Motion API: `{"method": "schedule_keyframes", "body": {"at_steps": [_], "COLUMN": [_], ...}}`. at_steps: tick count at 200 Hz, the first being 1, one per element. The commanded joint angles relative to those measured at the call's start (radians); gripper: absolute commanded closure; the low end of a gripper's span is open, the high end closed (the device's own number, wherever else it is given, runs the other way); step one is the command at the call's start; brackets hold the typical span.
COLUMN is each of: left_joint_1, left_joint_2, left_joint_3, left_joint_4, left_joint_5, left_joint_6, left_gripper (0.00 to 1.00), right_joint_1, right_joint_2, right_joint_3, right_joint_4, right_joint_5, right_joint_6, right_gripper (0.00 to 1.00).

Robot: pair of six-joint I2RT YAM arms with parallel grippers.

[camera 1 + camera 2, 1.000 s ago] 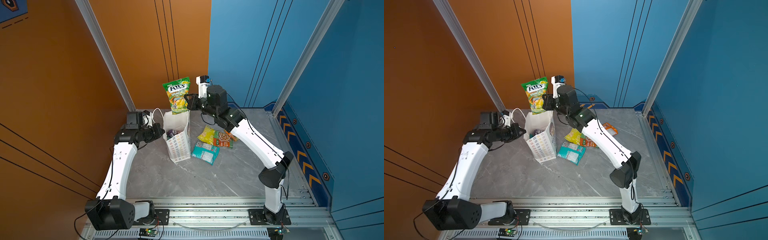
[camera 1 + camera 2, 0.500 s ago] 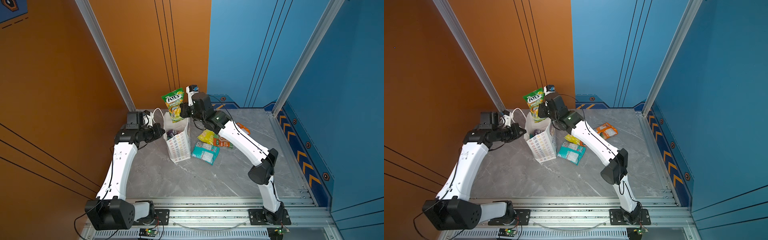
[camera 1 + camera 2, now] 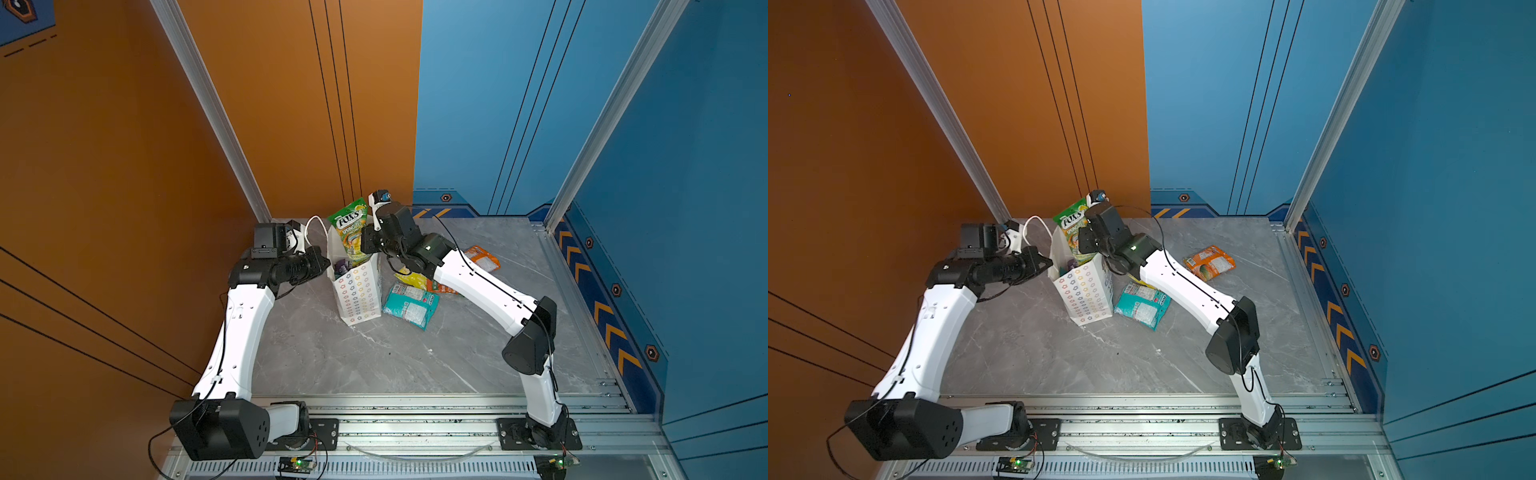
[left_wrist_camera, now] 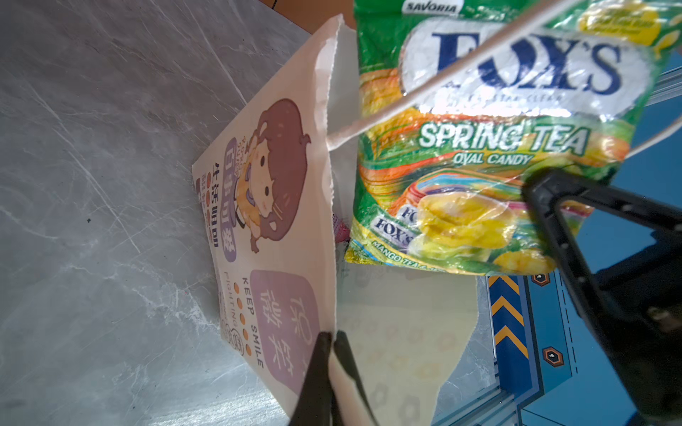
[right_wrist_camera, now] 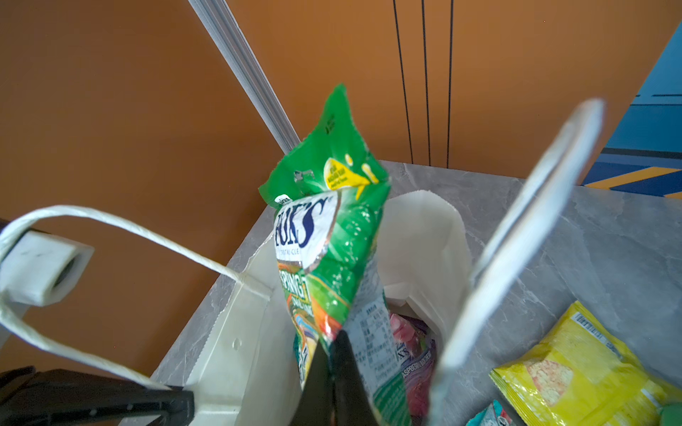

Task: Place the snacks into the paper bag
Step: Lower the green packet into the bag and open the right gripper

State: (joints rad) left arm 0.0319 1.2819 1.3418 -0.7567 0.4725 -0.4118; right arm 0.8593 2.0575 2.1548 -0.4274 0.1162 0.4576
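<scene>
Right gripper (image 5: 333, 345): the fingers are closed flat together, and the lower part of a green packet (image 5: 332, 239) is pinched between them.
Green packet: it is held upright over the paper bag (image 4: 273, 221), with "FOX'S" readable in both top views. Its lower end is at the open mouth; how far in it reaches cannot be told.
Left gripper (image 4: 329, 341): the fingers are shut on the bag's rim, with a thin edge of paper caught between them.
Paper bag: it is stood upright on the table (image 3: 353, 357) with its mouth open. A white cord handle (image 4: 347, 132) is looped up from the rim.
Inside the bag: a purple packet (image 5: 417, 361) is seen low down.
Beside the bag: a teal packet (image 3: 409, 305) is laid just beside the base. A yellow packet (image 5: 575, 365) is laid near it, under the right arm.
Farther out: an orange packet (image 3: 1210, 262) is laid alone, well apart from the bag.
</scene>
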Motion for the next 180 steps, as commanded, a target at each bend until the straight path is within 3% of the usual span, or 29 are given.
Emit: {"method": "schedule_keyframes", "body": {"at_steps": [1, 180], "left_joint_1": [-0.003, -0.003], "left_joint_2": [-0.006, -0.016], "left_joint_3": [0.031, 0.031], "left_joint_4": [-0.014, -0.014], "left_joint_5": [0.029, 0.031], "left_joint_6": [-0.005, -0.002], "left_gripper": [1.0, 1.0], "right_joint_1": [0.01, 0.004], "right_joint_2": [-0.064, 0.066], "right_joint_3": [-0.01, 0.042], "right_joint_4": [0.074, 0.148], "right_joint_5": [-0.012, -0.2], "right_joint_6": [0.036, 0.242], "right_gripper": [1.0, 1.0]}}
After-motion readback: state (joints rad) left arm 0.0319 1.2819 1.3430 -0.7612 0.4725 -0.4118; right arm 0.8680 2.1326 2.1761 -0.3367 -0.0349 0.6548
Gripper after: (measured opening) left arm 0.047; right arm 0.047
